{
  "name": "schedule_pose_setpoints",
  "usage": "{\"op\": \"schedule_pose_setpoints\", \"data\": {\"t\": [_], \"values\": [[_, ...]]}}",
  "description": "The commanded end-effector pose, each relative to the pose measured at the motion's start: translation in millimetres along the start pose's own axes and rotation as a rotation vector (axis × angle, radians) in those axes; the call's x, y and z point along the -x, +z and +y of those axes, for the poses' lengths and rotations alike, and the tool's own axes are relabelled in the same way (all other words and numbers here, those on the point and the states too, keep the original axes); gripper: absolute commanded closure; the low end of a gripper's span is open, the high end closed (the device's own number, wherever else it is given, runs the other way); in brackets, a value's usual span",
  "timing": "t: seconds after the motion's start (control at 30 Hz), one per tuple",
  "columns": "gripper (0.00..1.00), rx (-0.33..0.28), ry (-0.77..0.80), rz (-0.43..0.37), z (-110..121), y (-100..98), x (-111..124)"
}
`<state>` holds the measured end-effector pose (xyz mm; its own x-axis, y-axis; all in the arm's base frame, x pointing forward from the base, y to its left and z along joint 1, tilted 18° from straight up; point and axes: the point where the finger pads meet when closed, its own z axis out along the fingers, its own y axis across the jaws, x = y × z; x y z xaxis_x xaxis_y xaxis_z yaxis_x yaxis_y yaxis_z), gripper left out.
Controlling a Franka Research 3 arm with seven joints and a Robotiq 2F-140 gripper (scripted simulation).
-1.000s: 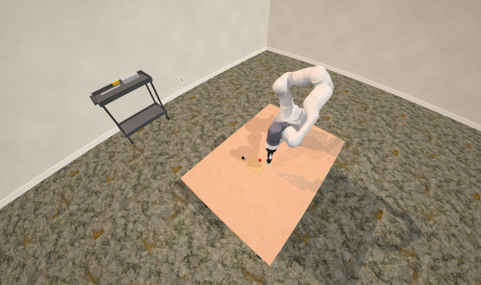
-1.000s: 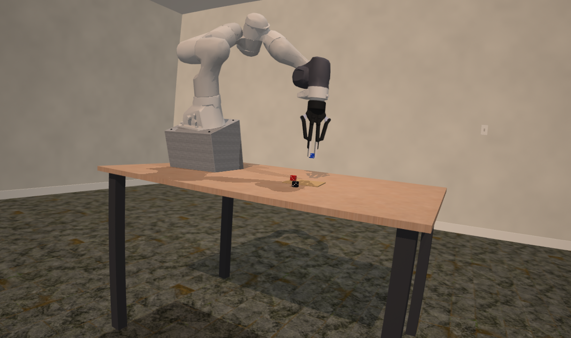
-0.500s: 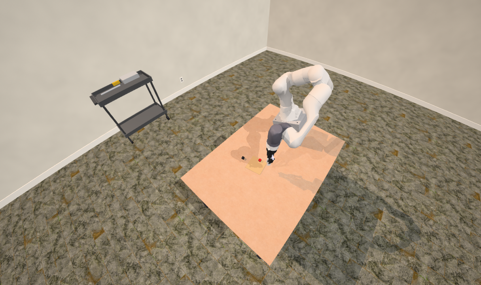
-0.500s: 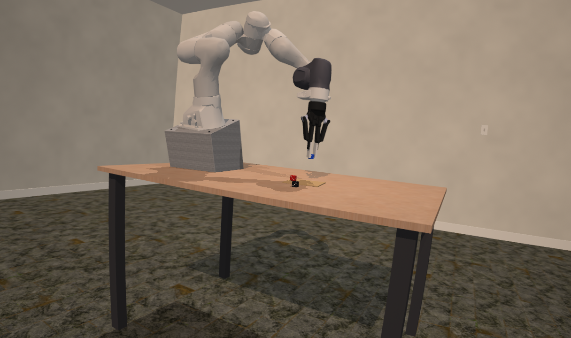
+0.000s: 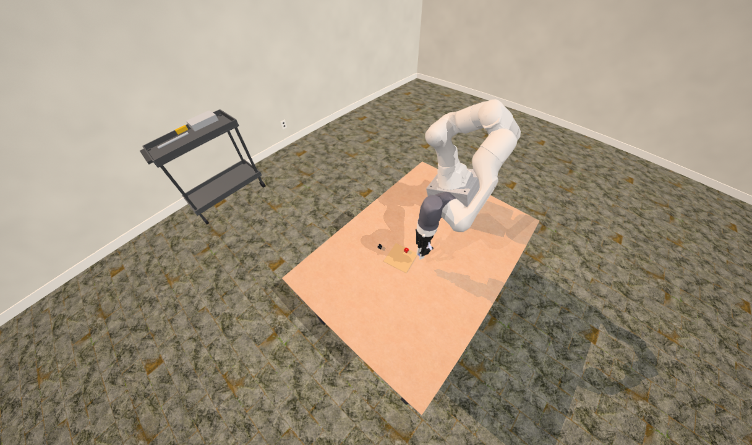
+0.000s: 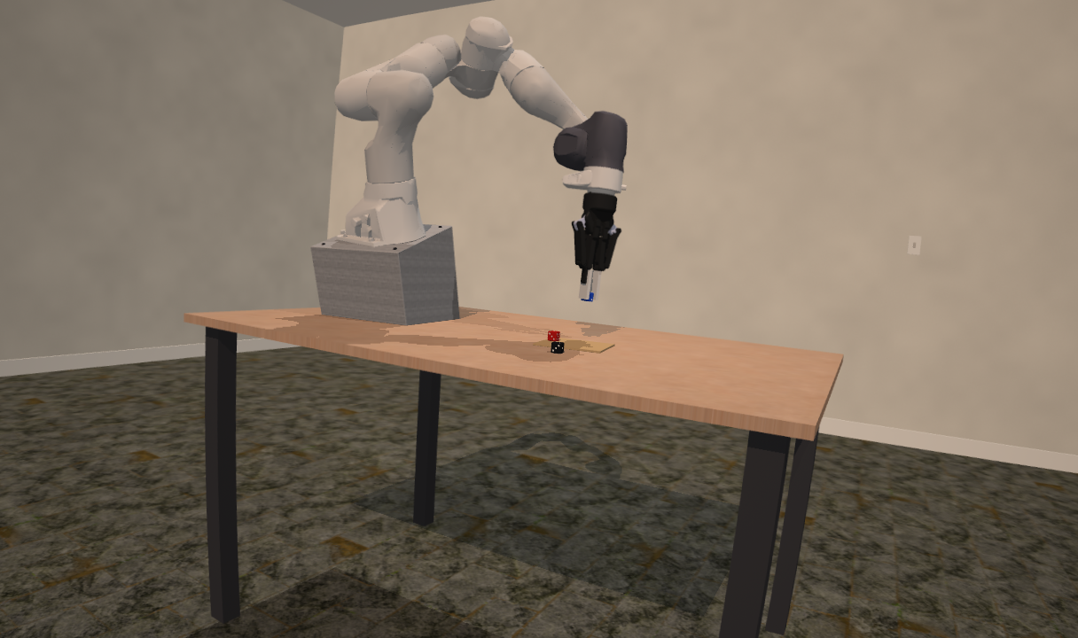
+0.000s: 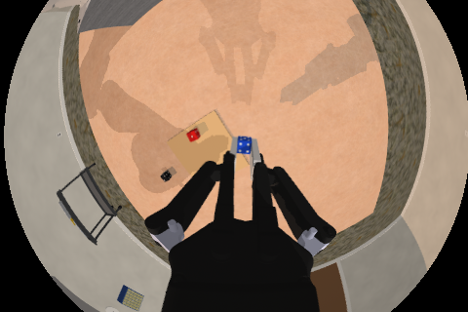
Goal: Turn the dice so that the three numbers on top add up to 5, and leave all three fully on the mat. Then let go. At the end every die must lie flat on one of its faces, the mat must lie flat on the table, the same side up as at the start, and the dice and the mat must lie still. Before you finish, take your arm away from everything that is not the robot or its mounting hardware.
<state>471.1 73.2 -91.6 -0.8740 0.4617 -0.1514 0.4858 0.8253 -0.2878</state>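
Note:
My gripper [image 6: 587, 294] is shut on a small blue die [image 7: 245, 144] and holds it in the air well above the table, over the edge of the tan mat [image 5: 399, 259]. The gripper also shows in the top view [image 5: 423, 251] and the wrist view [image 7: 245, 152]. A red die [image 5: 405, 250] lies on the mat; it shows in the exterior view [image 6: 553, 335] and the wrist view [image 7: 193, 136]. A black die [image 5: 380, 246] lies on the bare table beside the mat, off it, and also shows in the exterior view [image 6: 556, 347] and the wrist view [image 7: 168, 175].
The robot base block [image 6: 386, 277] stands at the back of the wooden table [image 6: 527, 356]. A dark metal cart [image 5: 204, 160] stands on the floor near the wall, far from the table.

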Motion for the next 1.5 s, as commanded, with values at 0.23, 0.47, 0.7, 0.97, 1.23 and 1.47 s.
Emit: {"op": "schedule_pose_setpoints", "data": {"t": [0.23,0.47,0.7,0.97,1.23,1.47], "values": [[0.91,0.007,-0.288,-0.007,3.2,0.9,1.7],[0.91,0.005,-0.411,-0.007,5.6,1.7,1.0],[0.91,0.004,-0.532,-0.007,8.3,2.2,0.4],[0.91,0.004,-0.663,-0.007,11.4,2.6,-0.2],[0.91,0.004,-0.814,-0.008,15.2,2.9,-0.9],[0.91,0.005,-0.931,-0.01,18.4,2.9,-1.3]]}}
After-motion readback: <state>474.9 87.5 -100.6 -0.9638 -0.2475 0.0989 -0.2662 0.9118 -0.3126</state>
